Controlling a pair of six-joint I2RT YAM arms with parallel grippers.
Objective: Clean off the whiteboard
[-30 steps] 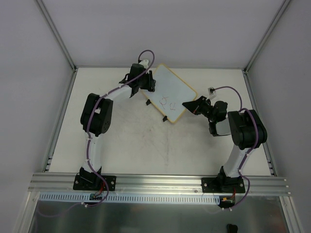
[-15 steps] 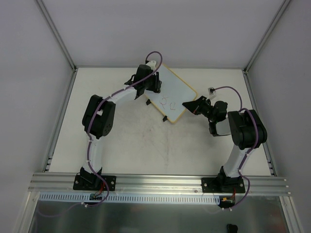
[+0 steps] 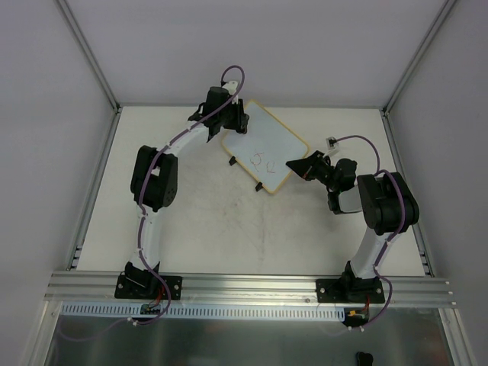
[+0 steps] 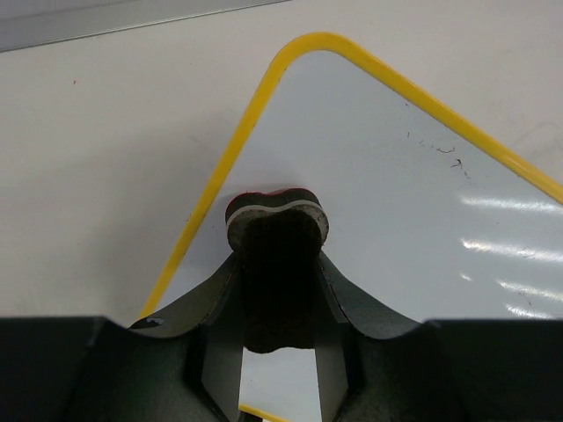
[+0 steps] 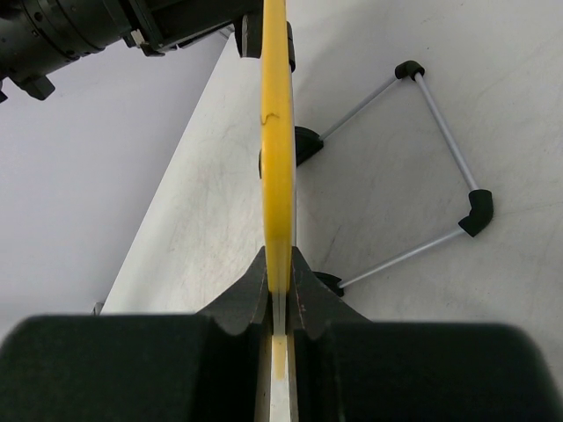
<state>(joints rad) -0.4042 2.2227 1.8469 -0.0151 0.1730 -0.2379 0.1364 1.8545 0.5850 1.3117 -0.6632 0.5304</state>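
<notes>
yellow-framed whiteboard, near the far edge, is clamped by the right gripper; dark felt eraser by the left gripper.

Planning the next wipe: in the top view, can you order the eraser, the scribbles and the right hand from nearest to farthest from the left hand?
1. Eraser: gripped in the left hand itself, at the whiteboard's far left edge.
2. Scribbles: mid-board, toward its near side.
3. Right hand: clamped on the board's right edge.
</notes>
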